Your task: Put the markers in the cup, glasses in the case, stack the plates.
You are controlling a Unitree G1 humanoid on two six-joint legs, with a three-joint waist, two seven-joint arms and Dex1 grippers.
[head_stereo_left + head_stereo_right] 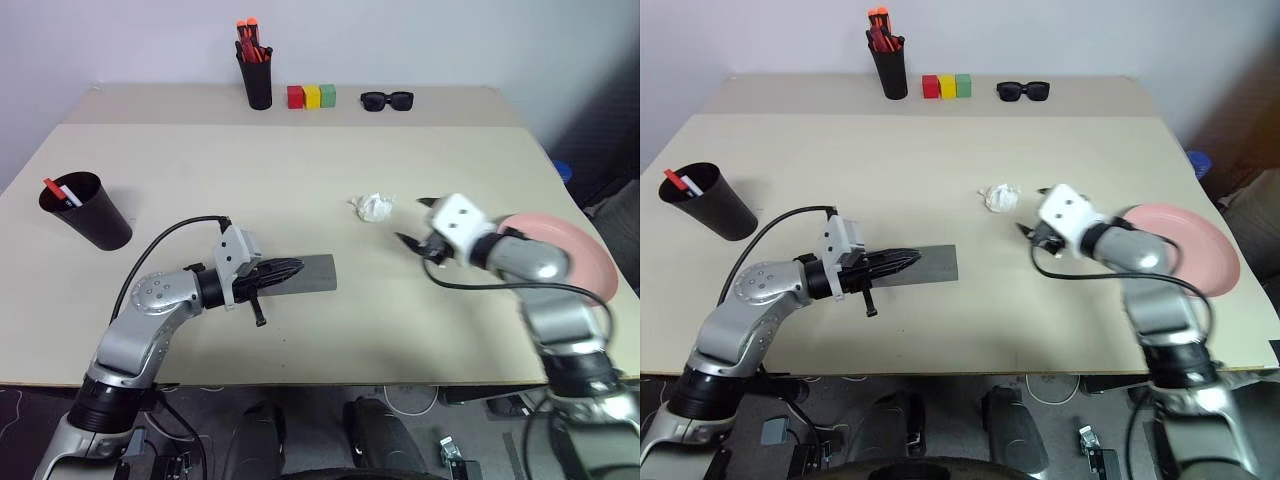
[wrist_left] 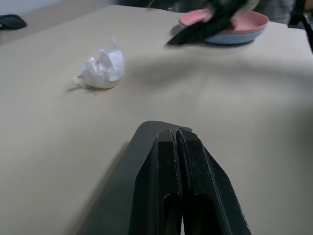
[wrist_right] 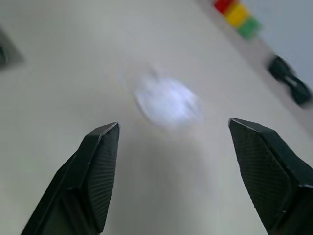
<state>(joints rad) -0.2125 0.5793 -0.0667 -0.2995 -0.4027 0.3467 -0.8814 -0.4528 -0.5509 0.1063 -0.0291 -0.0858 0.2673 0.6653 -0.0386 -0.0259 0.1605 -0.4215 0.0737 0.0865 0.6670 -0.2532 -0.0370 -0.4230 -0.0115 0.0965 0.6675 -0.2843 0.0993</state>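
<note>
We see the left gripper [image 1: 290,268] pinched together over the oblong grey felt case [image 1: 312,274] lying near centre; the right gripper [image 3: 188,171], spread wide and empty, faces a crumpled white tissue [image 3: 168,103].

Jaws pressed together over the grey case [image 2: 122,186] — crumpled tissue [image 2: 101,69] beyond

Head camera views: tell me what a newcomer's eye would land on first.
The right gripper hangs with fingers open just short of a crumpled white wad at mid-table, with the pink plate stacked on the blue one at the right edge behind it. The left gripper, fingers shut, lies over the grey case. The black cup holds both markers at the left.
</note>
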